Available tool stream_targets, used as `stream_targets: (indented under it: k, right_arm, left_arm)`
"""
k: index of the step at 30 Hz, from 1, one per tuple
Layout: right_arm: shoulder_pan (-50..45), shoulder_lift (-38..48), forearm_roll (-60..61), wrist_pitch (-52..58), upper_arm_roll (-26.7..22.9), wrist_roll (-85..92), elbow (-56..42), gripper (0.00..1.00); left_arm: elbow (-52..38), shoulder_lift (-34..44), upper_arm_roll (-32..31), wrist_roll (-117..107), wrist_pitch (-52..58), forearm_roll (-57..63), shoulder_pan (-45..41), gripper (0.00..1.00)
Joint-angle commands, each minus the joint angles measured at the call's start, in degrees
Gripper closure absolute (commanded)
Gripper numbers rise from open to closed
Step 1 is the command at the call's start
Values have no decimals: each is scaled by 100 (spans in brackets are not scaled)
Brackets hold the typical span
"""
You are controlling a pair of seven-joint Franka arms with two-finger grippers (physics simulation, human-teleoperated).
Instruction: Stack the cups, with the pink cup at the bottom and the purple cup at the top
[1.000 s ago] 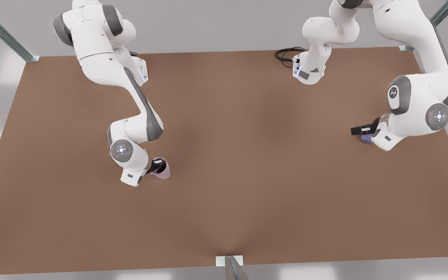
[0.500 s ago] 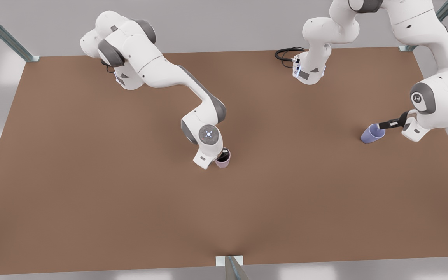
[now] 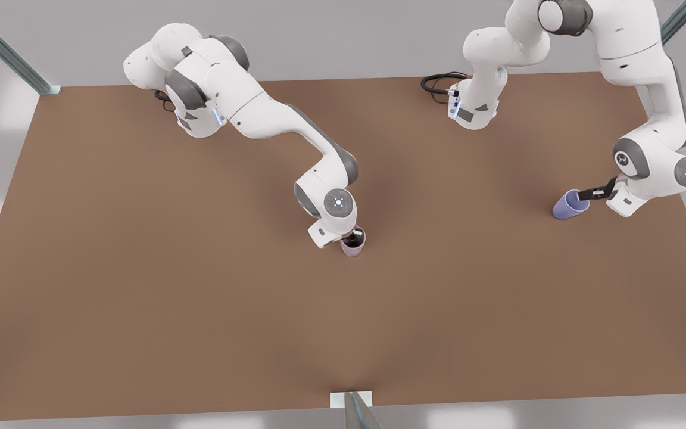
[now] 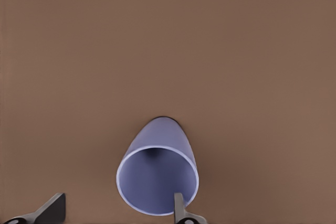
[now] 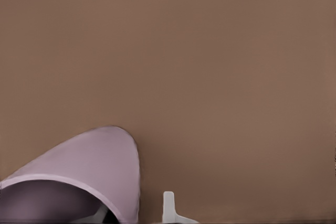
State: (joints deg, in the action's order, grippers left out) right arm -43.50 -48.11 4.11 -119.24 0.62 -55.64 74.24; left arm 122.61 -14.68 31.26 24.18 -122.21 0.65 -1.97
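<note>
The pink cup [image 3: 354, 244] stands mid-table [image 3: 140, 286], its wall between the right gripper's parted fingers. The purple cup [image 3: 568, 205] is near the table's right edge, with the left gripper [image 3: 587, 193] spread across its rim.

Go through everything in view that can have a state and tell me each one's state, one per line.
pink cup: upright, unstacked, one finger of the right gripper inside its rim.
purple cup: unstacked, apart from the pink cup; the left gripper is open, one finger inside its rim.
right gripper: partly open around the pink cup's wall.
left gripper: open.
</note>
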Motion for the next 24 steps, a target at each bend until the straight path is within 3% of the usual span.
stream_targets:
  k: [1, 13, 15, 17, 18, 19, 20, 24]
  right_arm:
    - [0, 38, 28, -64, 0, -1810, 11, 0]
    - [193, 891, 142, 33, -62, -1450, 319, 0]
    - [465, 1444, 160, 269, -62, -800, 644, 0]
    - [993, 2121, 274, 1253, -158, 851, 662, 0]
    - [1353, 2419, 239, 1632, -176, 1827, 662, 0]
    - [1792, 2675, 90, 1992, -193, 3066, 662, 0]
    - [2047, 2807, -209, 2115, -281, 4033, 662, 0]
    - [3058, 3413, -763, 2160, -317, 5714, 881, 0]
  left_arm:
    - [0, -44, 3, 807, -444, -3, 12, 0]
    - [79, -554, 3, 834, -497, -29, 126, 0]
    - [88, -580, 3, 834, -497, -56, 161, 0]
    - [88, -650, -6, 834, -506, -65, 161, 0]
    - [88, -659, -6, 825, -506, -152, 161, 13]
    - [79, -650, -6, 790, -497, -363, 161, 51]
    - [79, -642, -6, 790, -488, -398, 161, 66]
    - [79, -642, -6, 798, -462, -416, 161, 75]
